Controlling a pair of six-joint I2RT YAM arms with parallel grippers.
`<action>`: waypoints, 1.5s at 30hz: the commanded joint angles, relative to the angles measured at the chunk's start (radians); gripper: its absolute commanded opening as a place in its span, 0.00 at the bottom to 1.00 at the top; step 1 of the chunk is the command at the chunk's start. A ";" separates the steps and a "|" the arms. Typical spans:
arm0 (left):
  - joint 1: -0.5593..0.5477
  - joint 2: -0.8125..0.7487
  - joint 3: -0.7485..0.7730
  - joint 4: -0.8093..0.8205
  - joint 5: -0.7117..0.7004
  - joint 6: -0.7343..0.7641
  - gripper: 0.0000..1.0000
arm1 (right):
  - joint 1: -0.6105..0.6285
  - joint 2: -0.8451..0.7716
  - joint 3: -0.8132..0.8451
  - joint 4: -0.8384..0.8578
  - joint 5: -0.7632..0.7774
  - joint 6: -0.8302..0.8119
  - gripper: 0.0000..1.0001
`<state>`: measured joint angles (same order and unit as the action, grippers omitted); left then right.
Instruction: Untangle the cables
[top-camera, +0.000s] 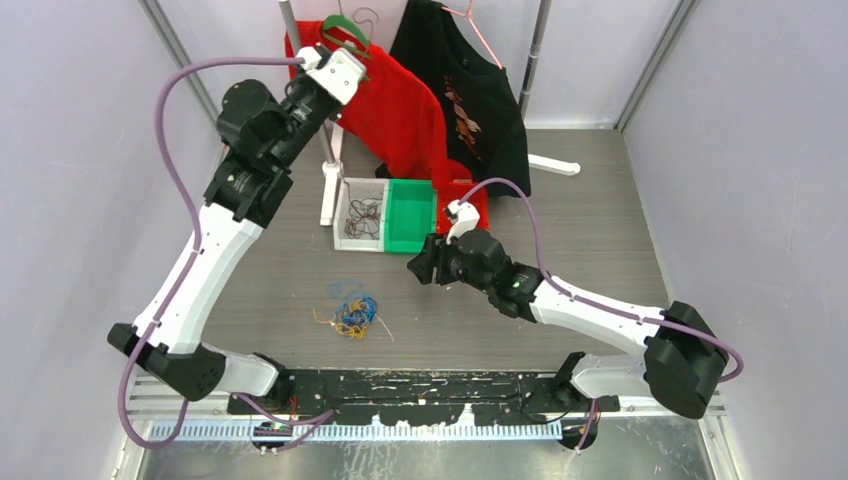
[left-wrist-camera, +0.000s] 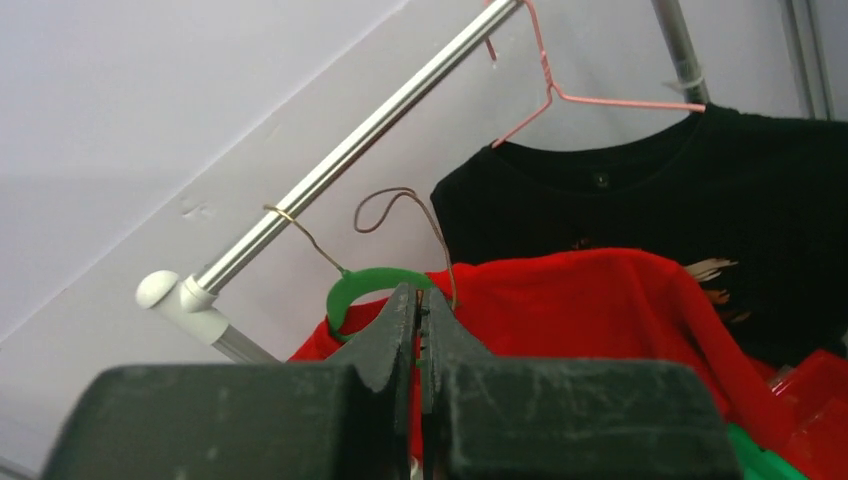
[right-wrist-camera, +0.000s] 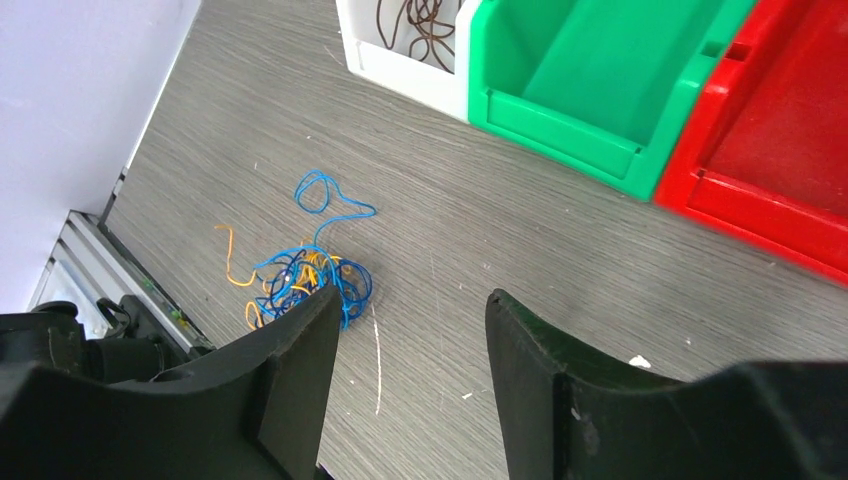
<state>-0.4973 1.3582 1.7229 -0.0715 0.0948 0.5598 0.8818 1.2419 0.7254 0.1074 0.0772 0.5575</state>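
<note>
The cables (top-camera: 352, 312) lie as a small tangled clump of blue and yellow-orange strands on the grey table, left of centre. In the right wrist view the cables (right-wrist-camera: 305, 275) sit just beyond the left fingertip. My right gripper (top-camera: 416, 268) (right-wrist-camera: 410, 300) hovers open above the table to the right of the clump, with nothing between its fingers. My left gripper (left-wrist-camera: 420, 298) is raised high at the clothes rail, shut, its tips pointing at a green hanger (left-wrist-camera: 350, 285). A thin brown wire hook (left-wrist-camera: 400, 192) rises beside its right fingertip; I cannot tell whether they touch.
A white bin (top-camera: 341, 215) holding dark brown wires (top-camera: 364, 217), a green bin (top-camera: 412, 205) and a red bin (right-wrist-camera: 770, 150) stand in a row behind the clump. A red shirt (top-camera: 400, 110) and a black shirt (top-camera: 470, 90) hang on the rail (left-wrist-camera: 350, 150). White walls close in both sides.
</note>
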 joint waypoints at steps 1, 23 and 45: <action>0.002 0.016 -0.011 0.075 -0.019 0.060 0.00 | -0.009 -0.066 -0.016 0.015 0.035 0.016 0.60; 0.166 0.162 -0.044 -0.058 0.037 -0.026 0.00 | -0.029 0.118 0.137 0.103 -0.045 -0.016 0.60; 0.263 0.089 -0.032 -0.290 0.165 -0.220 0.00 | -0.119 0.768 0.847 -0.077 -0.240 -0.348 0.63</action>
<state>-0.2352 1.4673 1.6558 -0.3061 0.2226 0.4213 0.7582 1.9747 1.4868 0.0601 -0.1196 0.2546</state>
